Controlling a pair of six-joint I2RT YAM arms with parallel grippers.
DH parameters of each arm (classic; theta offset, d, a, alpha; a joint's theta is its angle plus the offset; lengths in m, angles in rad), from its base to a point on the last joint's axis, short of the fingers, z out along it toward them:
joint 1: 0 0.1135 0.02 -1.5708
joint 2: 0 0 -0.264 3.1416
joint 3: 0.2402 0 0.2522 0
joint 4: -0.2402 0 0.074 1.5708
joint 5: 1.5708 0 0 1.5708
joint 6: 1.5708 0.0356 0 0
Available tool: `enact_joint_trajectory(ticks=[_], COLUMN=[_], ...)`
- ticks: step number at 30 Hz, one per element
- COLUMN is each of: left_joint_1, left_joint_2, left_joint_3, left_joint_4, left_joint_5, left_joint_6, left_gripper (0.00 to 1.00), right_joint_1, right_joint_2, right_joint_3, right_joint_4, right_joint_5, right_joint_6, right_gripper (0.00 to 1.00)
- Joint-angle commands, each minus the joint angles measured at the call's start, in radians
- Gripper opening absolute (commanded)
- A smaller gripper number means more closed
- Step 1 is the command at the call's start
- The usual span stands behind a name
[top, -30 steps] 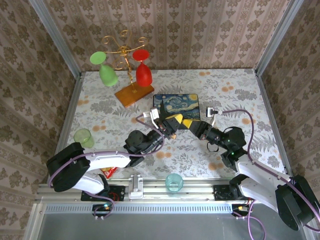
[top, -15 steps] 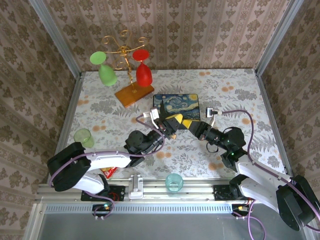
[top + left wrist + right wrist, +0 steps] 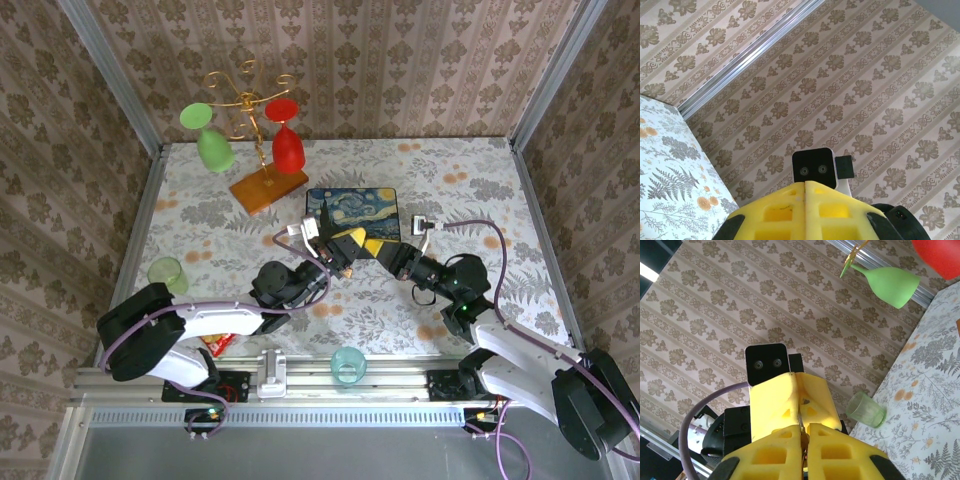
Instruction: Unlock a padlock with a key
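L claw unmoved vs before; L claw [image 3: 805,184], R claw [image 3: 804,429] closed, tip-to-tip.

Nothing readable from where I'm sitting, guys. The painted box [image 3: 352,212] is just swirly picture, no lettering I can make out from the top cam. The red wrapper [image 3: 216,344] down by the left arm's base is too small and half tucked away to read. Both wrist cams give me zero legible print, labels or numbers too.
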Motion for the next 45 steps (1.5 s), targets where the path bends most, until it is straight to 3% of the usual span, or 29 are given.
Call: enact_joint_trajectory(ticks=[1, 4, 5, 6, 8, 9, 10, 12, 15, 18, 22, 27, 33, 38, 45], left_joint_1=[0.003, 0.007, 0.009, 0.012, 0.014, 0.021, 0.028, 0.037, 0.055, 0.150, 0.268, 0.275, 0.283, 0.296, 0.286], left_joint_2=[0.023, 0.017, 0.014, 0.007, -0.017, -0.042, -0.079, -0.170, -0.280, -0.282, -0.201, -0.035, 0.191, 0.304, 0.365], left_joint_3=[-0.008, -0.020, -0.027, -0.038, -0.058, -0.060, -0.056, -0.023, 0.082, 0.127, 0.099, 0.138, 0.234, 0.253, 0.286], left_joint_4=[-0.012, -0.014, -0.017, -0.019, -0.042, -0.089, -0.166, -0.360, -0.782, -0.961, -0.974, -1.028, -0.994, -0.902, -0.897], left_joint_5=[-0.013, -0.025, -0.035, -0.051, -0.087, -0.102, -0.110, -0.119, -0.126, 0.058, 0.311, 0.354, 0.378, 0.367, 0.369], left_joint_6=[-0.001, -0.001, -0.001, 0.003, 0.019, 0.031, 0.049, 0.125, 0.266, 0.336, 0.373, 0.490, 0.502, 0.480, 0.496], left_gripper=[0.00, 0.00, 0.12, 0.36, 0.57, 0.89, 1.00, 1.00, 1.00, 1.00, 1.00, 0.97, 0.87, 0.84, 0.76], right_joint_1=[0.011, 0.011, 0.011, 0.011, 0.009, 0.007, 0.005, 0.004, -0.010, -0.031, -0.069, -0.122, -0.162, -0.171, -0.174], right_joint_2=[-0.006, -0.012, -0.018, -0.029, -0.062, -0.091, -0.123, -0.188, -0.261, -0.282, -0.258, -0.224, -0.214, -0.215, -0.225], right_joint_3=[0.000, -0.014, -0.019, -0.024, -0.031, -0.029, -0.020, 0.012, 0.048, 0.063, 0.060, 0.054, 0.035, 0.014, -0.019], right_joint_4=[0.093, 0.095, 0.089, 0.072, -0.001, -0.080, -0.187, -0.414, -0.693, -0.842, -0.934, -0.987, -0.990, -0.992, -0.975], right_joint_5=[-0.005, 0.006, 0.011, 0.015, 0.028, 0.039, 0.051, 0.071, 0.108, 0.126, 0.147, 0.141, 0.113, 0.096, 0.089], right_joint_6=[-0.017, -0.020, -0.023, -0.029, -0.061, -0.086, -0.122, -0.218, -0.335, -0.393, -0.421, -0.467, -0.486, -0.493, -0.483], right_gripper=[0.01, 0.00, 0.00, 0.00, 0.00, 0.00, 0.00, 0.00, 0.00, 0.00, 0.00, 0.00, 0.00, 0.00, 0.00])
